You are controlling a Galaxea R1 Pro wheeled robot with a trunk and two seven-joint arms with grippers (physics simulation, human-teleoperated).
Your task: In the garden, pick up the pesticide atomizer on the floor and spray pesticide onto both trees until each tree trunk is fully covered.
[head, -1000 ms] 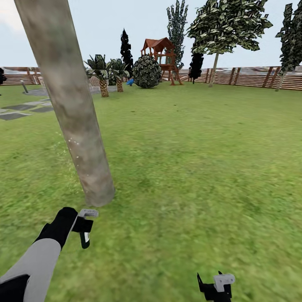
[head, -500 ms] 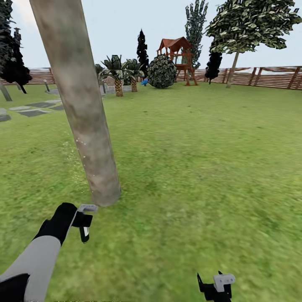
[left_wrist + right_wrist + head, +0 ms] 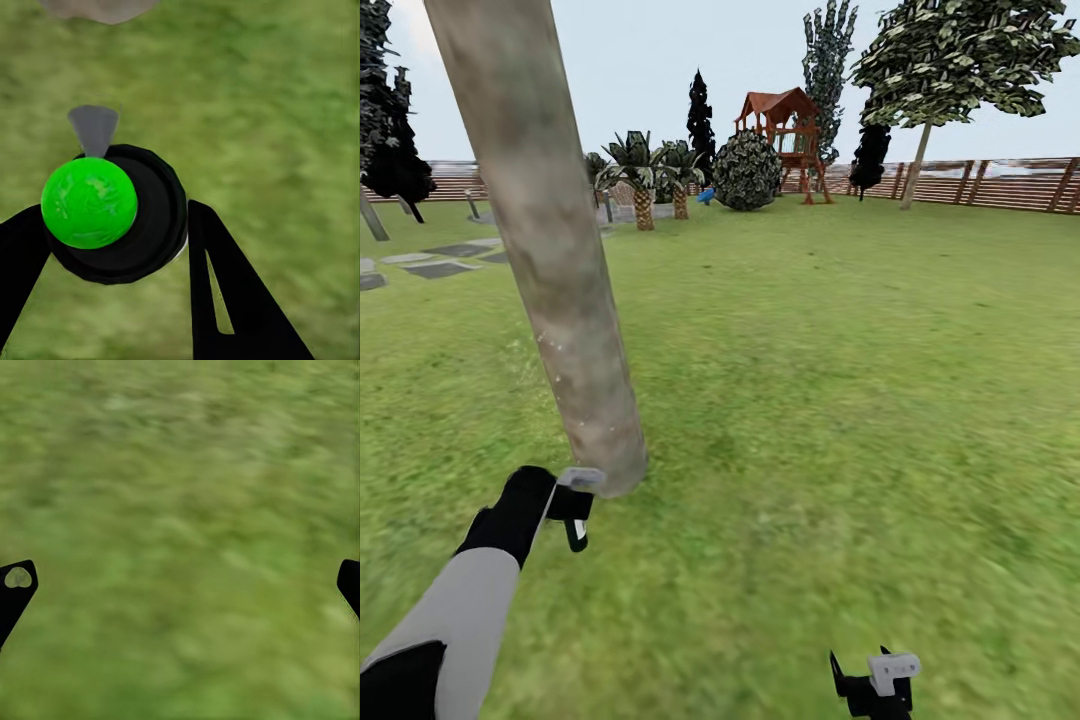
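One thick tree trunk [image 3: 550,250] at the left, leaning, on the green lawn [image 3: 840,400]. Just below its foot, left gripper [image 3: 575,505] with fingers [image 3: 225,292] closed tight around the pesticide atomizer [image 3: 576,515], grey spray head close to the bark. Farther right, low down, right gripper [image 3: 875,685] over grass, fingers [image 3: 15,589] wide apart, holding nothing. Far back, brown fence [image 3: 980,185].

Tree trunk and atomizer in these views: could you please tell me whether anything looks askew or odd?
The tree trunk leans noticeably, its top tilted left. The left pincer holds the pesticide atomizer near the trunk's base; faint whitish specks dot the bark. Nothing looks spilled or damaged.
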